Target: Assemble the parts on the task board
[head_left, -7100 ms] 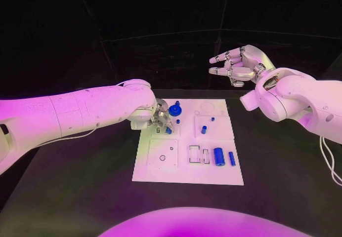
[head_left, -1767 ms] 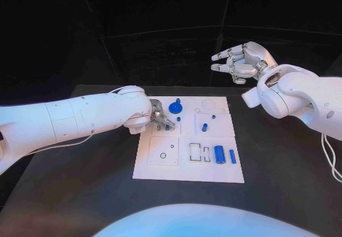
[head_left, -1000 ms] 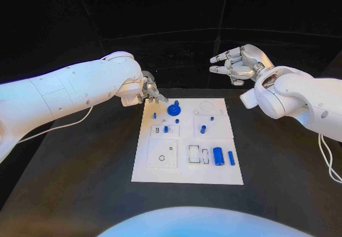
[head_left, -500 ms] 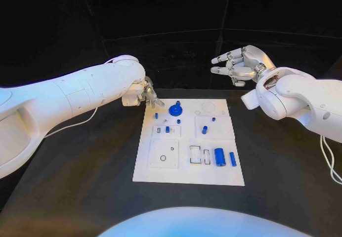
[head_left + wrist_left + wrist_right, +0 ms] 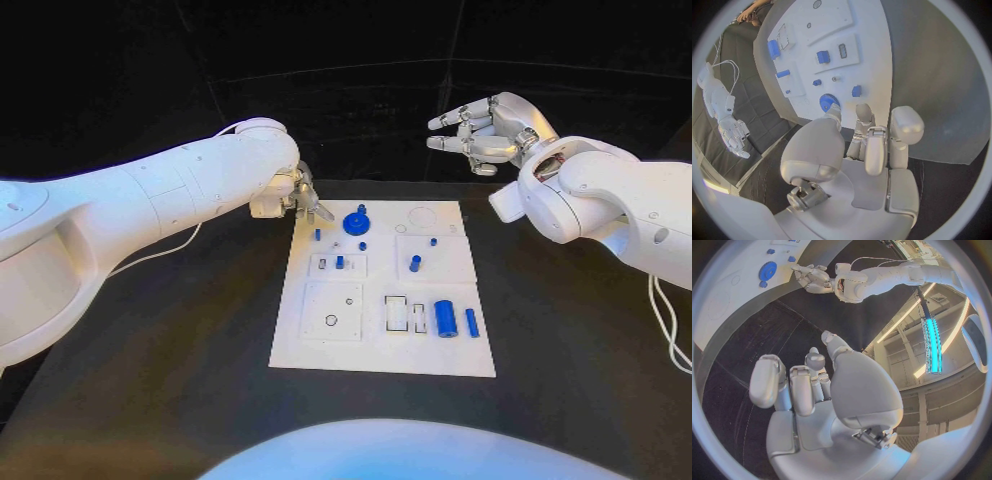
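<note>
**A:** The white board (image 5: 384, 340) lies flat in the middle of the black table (image 5: 159, 380), and the blue pieces are spread over it. There's a round gear (image 5: 356, 222) at the far end, a small peg (image 5: 317, 235) by the left edge, and another peg (image 5: 414, 263) standing in the right-hand square.

**B:** And nearer the robot, a fat blue cylinder (image 5: 444, 318) lies next to a thin rod (image 5: 470, 321), just beside two empty rectangular slots.

**A:** The left hand (image 5: 303, 196) hangs over the board's far left corner, close to the gear. Its fingers are drawn in together, pointing down, with nothing between them.

**B:** The left wrist view agrees: nothing in the palm, and the gear sits just past the fingertips (image 5: 864, 107).

**A:** The right hand (image 5: 483, 128) is raised well beyond the board's far right corner, fingers loosely curled and apart, holding nothing.

**B:** Nothing lies over the pieces.
</note>
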You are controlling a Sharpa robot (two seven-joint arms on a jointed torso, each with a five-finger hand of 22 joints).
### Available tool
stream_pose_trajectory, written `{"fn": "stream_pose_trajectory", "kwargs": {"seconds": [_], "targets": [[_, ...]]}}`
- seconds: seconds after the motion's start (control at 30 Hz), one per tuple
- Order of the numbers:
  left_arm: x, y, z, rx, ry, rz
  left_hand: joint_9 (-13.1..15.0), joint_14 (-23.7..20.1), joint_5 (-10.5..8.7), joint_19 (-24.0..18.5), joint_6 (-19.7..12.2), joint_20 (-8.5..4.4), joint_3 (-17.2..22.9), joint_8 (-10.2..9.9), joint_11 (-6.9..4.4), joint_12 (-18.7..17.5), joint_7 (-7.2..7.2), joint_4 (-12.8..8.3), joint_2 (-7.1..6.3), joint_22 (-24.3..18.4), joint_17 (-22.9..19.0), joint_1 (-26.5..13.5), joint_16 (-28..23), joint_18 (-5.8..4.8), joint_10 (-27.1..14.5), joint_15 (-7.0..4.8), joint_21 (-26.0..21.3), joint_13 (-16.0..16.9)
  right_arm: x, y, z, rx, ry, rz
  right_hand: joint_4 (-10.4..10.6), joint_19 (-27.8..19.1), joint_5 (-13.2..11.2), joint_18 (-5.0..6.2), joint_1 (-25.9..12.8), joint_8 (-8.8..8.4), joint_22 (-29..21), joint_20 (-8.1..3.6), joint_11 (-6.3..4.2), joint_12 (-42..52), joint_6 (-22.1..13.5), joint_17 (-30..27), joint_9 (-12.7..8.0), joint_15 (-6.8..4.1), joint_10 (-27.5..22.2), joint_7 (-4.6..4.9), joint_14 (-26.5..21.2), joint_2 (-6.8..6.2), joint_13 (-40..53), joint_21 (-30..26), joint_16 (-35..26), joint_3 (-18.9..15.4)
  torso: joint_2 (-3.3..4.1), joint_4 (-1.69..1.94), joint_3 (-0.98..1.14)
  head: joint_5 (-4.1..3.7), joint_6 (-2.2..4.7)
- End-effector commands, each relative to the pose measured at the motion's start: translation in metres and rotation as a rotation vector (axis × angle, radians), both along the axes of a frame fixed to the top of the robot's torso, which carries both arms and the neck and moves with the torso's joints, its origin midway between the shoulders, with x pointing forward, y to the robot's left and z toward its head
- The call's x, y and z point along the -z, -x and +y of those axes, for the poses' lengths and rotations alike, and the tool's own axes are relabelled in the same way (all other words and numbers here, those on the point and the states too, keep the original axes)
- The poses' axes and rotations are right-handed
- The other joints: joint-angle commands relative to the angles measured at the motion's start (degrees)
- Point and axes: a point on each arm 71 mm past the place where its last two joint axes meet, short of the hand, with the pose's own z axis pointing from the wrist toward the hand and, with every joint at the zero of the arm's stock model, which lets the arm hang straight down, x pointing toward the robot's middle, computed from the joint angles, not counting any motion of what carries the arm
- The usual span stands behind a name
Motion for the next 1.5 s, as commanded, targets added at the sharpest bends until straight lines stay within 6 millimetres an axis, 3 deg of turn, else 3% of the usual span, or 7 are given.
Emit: {"fn": "stream_pose_trajectory", "kwargs": {"seconds": [0.03,1.5], "targets": [[0.002,0.000,0.000,0.028,-0.019,0.009,-0.1,5.1,-0.30,0.6,0.7,-0.13,-0.4,0.1,0.05,0.2,0.00,0.0,0.49,0.4,11.3,0.0,0.4,-0.59,0.3,0.10,0.7,0.2,-0.001,0.000,0.001,-0.011,0.002,-0.005,0.0,-0.4,0.2,0.43,-0.2,-0.35,-0.1,0.12,0.00,0.1,-0.4,7.2,-0.1,-0.24,-0.5,0.05,4.0,-0.07,-0.1,-0.4,-0.4,0.4,0.01,0.03,0.02,-0.02,-0.01],[0.019,0.004,-0.005,0.039,-0.024,0.048,-0.5,5.4,-0.26,1.4,2.3,-0.50,-0.7,1.2,-0.46,1.0,-0.58,-1.3,2.18,2.4,12.5,2.6,1.2,-0.94,1.1,-0.30,2.3,1.0,-0.001,-0.001,0.004,-0.015,0.001,-0.006,0.1,-0.5,0.3,0.46,-0.2,-0.36,-0.2,0.12,0.02,0.1,-0.4,7.0,-0.1,-0.23,-0.6,0.08,4.0,-0.03,-0.2,-0.5,-0.5,0.5,0.00,0.07,0.03,0.02,-0.15]]}}
